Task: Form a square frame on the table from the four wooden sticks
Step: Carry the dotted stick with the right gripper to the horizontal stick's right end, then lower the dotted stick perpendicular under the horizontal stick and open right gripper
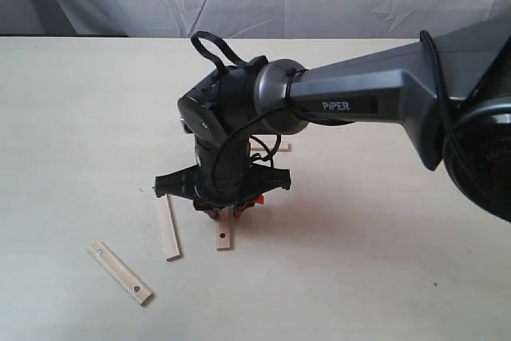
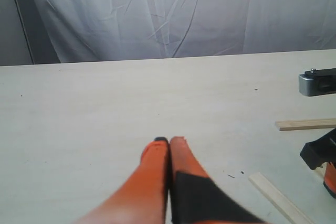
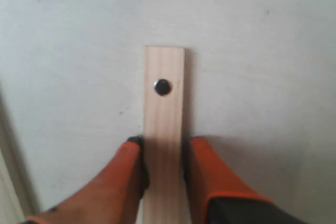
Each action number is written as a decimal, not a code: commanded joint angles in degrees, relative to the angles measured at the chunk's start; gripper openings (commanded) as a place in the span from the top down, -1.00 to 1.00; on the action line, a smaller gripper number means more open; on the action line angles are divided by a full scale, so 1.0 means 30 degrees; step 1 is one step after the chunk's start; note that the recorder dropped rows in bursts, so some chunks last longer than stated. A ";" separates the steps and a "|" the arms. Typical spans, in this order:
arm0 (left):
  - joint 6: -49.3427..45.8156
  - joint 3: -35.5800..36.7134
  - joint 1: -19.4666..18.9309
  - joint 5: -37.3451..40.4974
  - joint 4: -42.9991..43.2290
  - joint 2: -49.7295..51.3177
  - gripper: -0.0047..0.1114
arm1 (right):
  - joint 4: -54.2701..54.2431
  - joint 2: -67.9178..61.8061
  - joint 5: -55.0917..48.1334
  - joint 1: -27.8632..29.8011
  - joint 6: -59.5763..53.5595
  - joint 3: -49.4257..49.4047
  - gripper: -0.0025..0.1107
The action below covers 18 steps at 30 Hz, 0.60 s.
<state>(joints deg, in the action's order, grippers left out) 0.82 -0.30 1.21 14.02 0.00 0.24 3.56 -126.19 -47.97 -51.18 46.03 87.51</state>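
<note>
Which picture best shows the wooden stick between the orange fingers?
The right wrist view: the stick fills the middle, its dark hole plain, clasped in the right gripper. The exterior view shows only its end, below that gripper. I cannot tell it apart in the left wrist view.

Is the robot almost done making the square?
Not yet: no square exists. The right gripper clamps one stick; a second stick lies beside it, a third stick sits apart, a fourth stick peeks behind the arm. The left gripper is shut. All corners are left.
</note>
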 commanded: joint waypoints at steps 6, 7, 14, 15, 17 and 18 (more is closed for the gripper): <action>0.0038 0.0099 0.0109 -0.0190 0.0000 -0.0081 0.92 | 0.0113 0.1381 -0.0747 0.1122 0.0073 0.0112 0.95; 0.0038 0.0099 0.0109 -0.0190 0.0000 -0.0081 0.92 | 0.0063 0.1758 -0.0747 0.1637 0.0217 0.0112 0.95; 0.0038 0.0099 0.0109 -0.0190 0.0000 -0.0081 0.92 | -0.0111 0.2571 -0.0164 0.3932 0.1033 0.0112 0.95; 0.0038 0.0099 0.0109 -0.0190 0.0000 -0.0081 0.92 | -0.0111 0.2389 0.0114 0.3932 0.1119 0.0112 0.95; 0.0038 0.0099 0.0109 -0.0190 0.0000 -0.0081 0.92 | 0.0044 0.1967 0.0567 0.3932 0.1127 0.0112 0.95; 0.0038 0.0099 0.0109 -0.0190 0.0000 -0.0081 0.92 | 0.0148 0.1827 0.0649 0.3932 0.1127 0.0112 0.95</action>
<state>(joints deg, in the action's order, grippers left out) 0.82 -0.30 1.21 14.02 0.00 0.24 3.52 -119.30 -47.61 -39.38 49.05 87.77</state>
